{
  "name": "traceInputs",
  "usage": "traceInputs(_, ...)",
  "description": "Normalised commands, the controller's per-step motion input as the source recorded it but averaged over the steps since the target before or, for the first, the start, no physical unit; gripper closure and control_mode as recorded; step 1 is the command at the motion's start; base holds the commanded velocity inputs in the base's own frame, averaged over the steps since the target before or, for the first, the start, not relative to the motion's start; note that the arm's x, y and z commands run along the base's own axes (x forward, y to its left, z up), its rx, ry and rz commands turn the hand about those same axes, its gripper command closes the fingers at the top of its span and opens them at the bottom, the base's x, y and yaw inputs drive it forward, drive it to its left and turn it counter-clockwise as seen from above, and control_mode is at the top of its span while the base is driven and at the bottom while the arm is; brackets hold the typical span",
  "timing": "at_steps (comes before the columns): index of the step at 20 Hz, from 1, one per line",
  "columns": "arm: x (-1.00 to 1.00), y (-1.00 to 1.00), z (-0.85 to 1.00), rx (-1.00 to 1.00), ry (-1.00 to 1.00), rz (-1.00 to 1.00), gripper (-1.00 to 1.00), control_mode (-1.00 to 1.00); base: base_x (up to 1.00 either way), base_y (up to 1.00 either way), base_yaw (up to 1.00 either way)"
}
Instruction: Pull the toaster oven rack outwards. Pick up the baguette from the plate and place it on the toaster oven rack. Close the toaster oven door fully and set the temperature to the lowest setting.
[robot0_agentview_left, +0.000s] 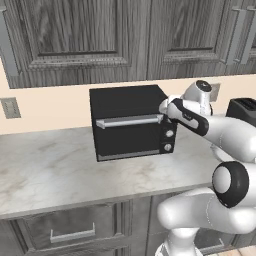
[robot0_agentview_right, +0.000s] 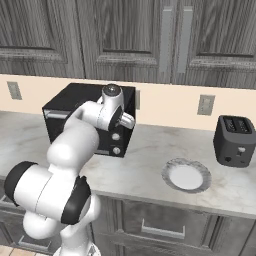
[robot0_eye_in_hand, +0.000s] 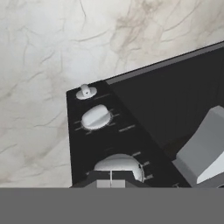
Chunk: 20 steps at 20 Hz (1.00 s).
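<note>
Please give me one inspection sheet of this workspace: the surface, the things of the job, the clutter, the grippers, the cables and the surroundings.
Surface: marble counter, pale and veined.
Job's things: toaster oven with toaster oven door shut; knobs in a column; plate with no baguette on it.
Clutter: slot toaster at the right.
Grippers: gripper right at the nearest knob; jaws' state cannot be told.
Cables: nothing seen.
Surroundings: dark wood cabinets, wall outlets, drawers below.
</note>
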Motion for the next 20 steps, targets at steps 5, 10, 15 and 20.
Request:
traceInputs(5,0.12,0.0,-0.1,0.0,0.0,0.0,1.0,-1.0,0.0,0.0,0.0)
traceInputs(10,0.17,0.03,-0.14,0.0,0.0,0.0,1.0,-1.0,0.0,0.0,0.0)
traceInputs(15,0.29,0.17,-0.46,-0.04,-0.01,0.01,1.0,-1.0,0.0,0.0,0.0)
traceInputs(20,0.43,0.33,-0.75,-0.17,0.0,0.08,1.0,-1.0,0.0,0.0,0.0)
